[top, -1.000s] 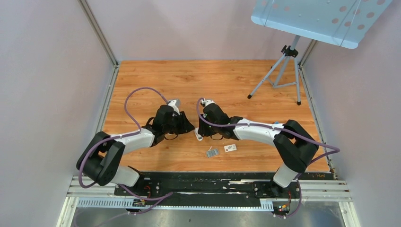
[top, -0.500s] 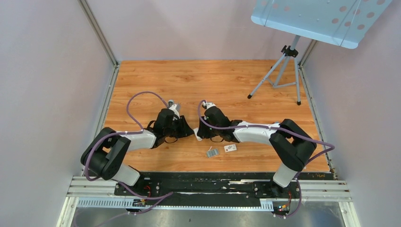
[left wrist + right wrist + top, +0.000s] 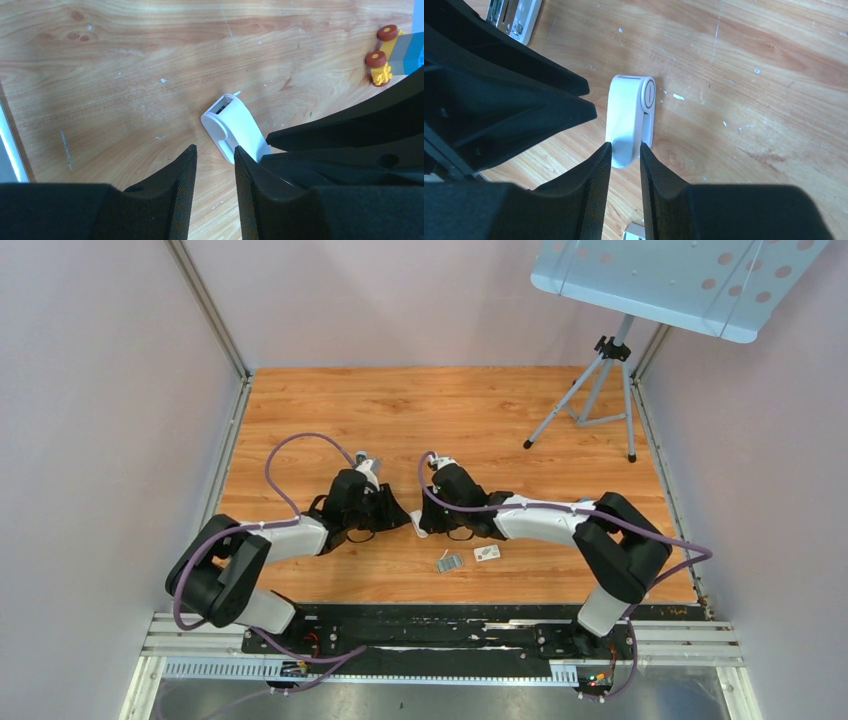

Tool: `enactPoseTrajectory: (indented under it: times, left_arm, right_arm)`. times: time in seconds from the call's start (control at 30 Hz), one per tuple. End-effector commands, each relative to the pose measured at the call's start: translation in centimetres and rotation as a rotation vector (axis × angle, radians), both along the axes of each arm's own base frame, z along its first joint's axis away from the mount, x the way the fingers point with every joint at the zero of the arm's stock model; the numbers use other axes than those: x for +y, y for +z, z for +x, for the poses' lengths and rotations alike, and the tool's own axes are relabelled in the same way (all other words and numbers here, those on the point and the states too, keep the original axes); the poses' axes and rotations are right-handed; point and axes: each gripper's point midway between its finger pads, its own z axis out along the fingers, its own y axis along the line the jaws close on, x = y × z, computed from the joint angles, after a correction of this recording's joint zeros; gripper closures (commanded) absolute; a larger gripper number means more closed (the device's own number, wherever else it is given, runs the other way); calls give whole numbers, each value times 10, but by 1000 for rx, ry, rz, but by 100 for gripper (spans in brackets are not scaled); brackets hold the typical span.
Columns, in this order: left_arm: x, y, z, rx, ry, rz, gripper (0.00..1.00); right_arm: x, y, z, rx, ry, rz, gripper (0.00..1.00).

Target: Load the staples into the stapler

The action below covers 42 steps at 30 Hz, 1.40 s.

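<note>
The white stapler [image 3: 415, 525] lies on the wooden table between my two grippers. In the right wrist view the stapler [image 3: 629, 107] points away from me, and its near end sits between the tips of my right gripper [image 3: 625, 145], whose narrow jaws stand at its sides without pressing. In the left wrist view the stapler [image 3: 234, 127] lies just past my left gripper [image 3: 215, 150], which is open with bare wood in its gap; its right fingertip [image 3: 240, 152] is at the stapler's edge. The grey staples [image 3: 451, 562] lie loose on the table below the right gripper.
A small white box with a red mark [image 3: 487, 553] lies right of the staples. A tripod [image 3: 600, 390] holding a pale perforated panel [image 3: 680, 280] stands at the back right. Walls close in the table on three sides.
Both grippers have moved only slightly around the stapler, the left one shifting down and right. The staples and the box have not moved.
</note>
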Motion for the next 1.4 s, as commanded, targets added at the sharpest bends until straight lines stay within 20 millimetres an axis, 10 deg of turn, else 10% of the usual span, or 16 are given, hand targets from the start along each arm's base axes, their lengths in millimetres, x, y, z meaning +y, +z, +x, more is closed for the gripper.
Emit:
enactPoseTrajectory:
  times: [0.0,0.27,0.8,1.37]
  left_arm:
    - [-4,25,3,-52,-22,-5,63]
    - [7,70,-6,-157,-38,49,62]
    - [-33,63,-87,-156,-158,-66,65]
    - [-61,8,-104,-53,-207,-69,82]
  right_arm:
    - [-25,4,-7,23,4,-117,66]
    - [-40,59,-13,-54,-17,-68,61]
    - [-65,29,-72,46,55,-9,70]
    - [-92,-6,-72,20,27,-300,58]
